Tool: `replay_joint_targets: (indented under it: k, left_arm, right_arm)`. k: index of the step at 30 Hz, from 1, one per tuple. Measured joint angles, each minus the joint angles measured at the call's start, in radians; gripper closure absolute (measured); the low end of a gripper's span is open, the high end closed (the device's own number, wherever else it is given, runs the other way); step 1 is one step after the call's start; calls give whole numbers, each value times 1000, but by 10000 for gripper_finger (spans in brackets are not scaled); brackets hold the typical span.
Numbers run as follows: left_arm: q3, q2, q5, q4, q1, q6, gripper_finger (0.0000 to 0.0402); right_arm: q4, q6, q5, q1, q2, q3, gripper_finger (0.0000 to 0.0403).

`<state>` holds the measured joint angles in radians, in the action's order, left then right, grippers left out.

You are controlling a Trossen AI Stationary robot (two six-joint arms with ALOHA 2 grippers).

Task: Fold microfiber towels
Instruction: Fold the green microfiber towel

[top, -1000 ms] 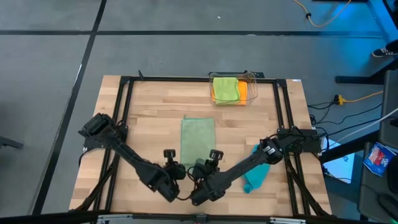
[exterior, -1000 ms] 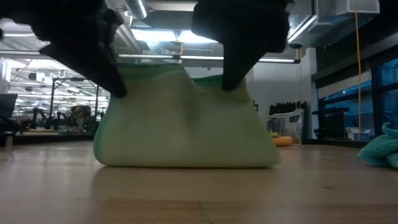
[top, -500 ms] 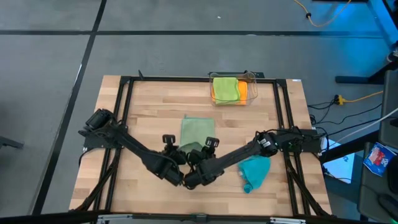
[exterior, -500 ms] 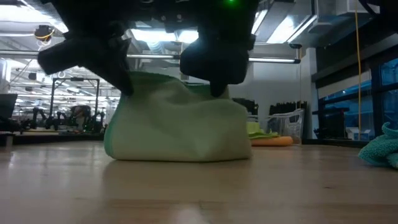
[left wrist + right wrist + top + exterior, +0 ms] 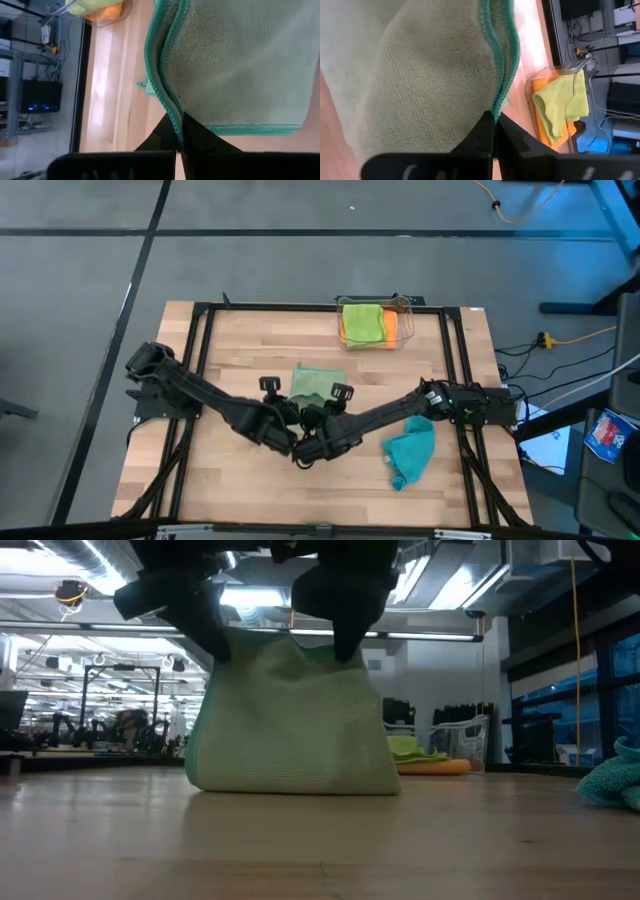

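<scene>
Both grippers pinching the pale sage towel [image 5: 312, 383] by its near edge, one at each corner. Left gripper [image 5: 179, 131] pressed tight on the teal-stitched hem, right gripper [image 5: 494, 131] same on the other corner. In the high view L gripper [image 5: 283, 411] and R gripper [image 5: 321, 414] sit close together at table center.

Vs earlier: both arms have carried the held edge fwd, toward the far side of the table. A sec ago the towel lay as a long strip running near-to-far; now only a short patch shows past the grippers, so the fold is well along. In the low view the cloth [image 5: 293, 720] hangs taller and narrower than before, top edge lifted, bottom resting on the table [image 5: 230, 350].

Towel's held edge runs left-right, up off the table, free part draping down to the wood.

Teal towel [image 5: 409, 454] crumpled on the right side, well apart. Lime green towel [image 5: 362, 322] on the orange towel [image 5: 390, 328] in the clear bin [image 5: 405, 305] at the far edge.
</scene>
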<state>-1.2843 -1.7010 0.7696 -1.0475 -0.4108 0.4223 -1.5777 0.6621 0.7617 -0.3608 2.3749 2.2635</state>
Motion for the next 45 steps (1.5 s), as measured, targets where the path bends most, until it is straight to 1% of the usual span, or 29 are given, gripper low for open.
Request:
replay_joint_targets:
  k: [3,5,9,12,14,17,20,25,28,31,35,41,45]
  left_arm:
    - [29,14,0,23,12,-15,401]
    - [49,23,2,40,24,-30,402]
    - [59,19,-9,81,61,-102,401]
    - [58,19,-29,163,104,-194,401]
    - [58,19,-47,208,135,-254,401]
    - [58,19,-69,218,183,-296,401]
    - [58,19,-79,206,217,-303,401]
    - [60,20,-81,157,256,-302,401]
    - [60,19,-87,166,269,-303,401]
    - [69,20,-78,190,280,-307,401]
    - [73,21,-87,176,291,-327,382]
    - [75,20,-88,175,301,-316,329]
    - [75,20,-78,158,316,-271,296]
  right_arm:
    - [4,-26,0,10,0,-5,396]
    - [12,-38,0,20,-10,-31,396]
    - [24,-2,-7,48,-82,-169,396]
    - [36,38,-9,72,-160,-289,396]
    - [60,46,-22,89,-204,-344,396]
    - [120,39,-23,112,-250,-411,396]
    - [181,23,-17,138,-270,-471,396]
    - [323,-65,-7,172,-288,-560,396]
    - [357,-67,17,180,-302,-595,396]
    - [355,-65,26,187,-309,-600,392]
    - [330,-52,22,191,-310,-602,376]
    - [319,-42,-2,207,-309,-605,344]
    - [315,-67,3,223,-309,-605,316]
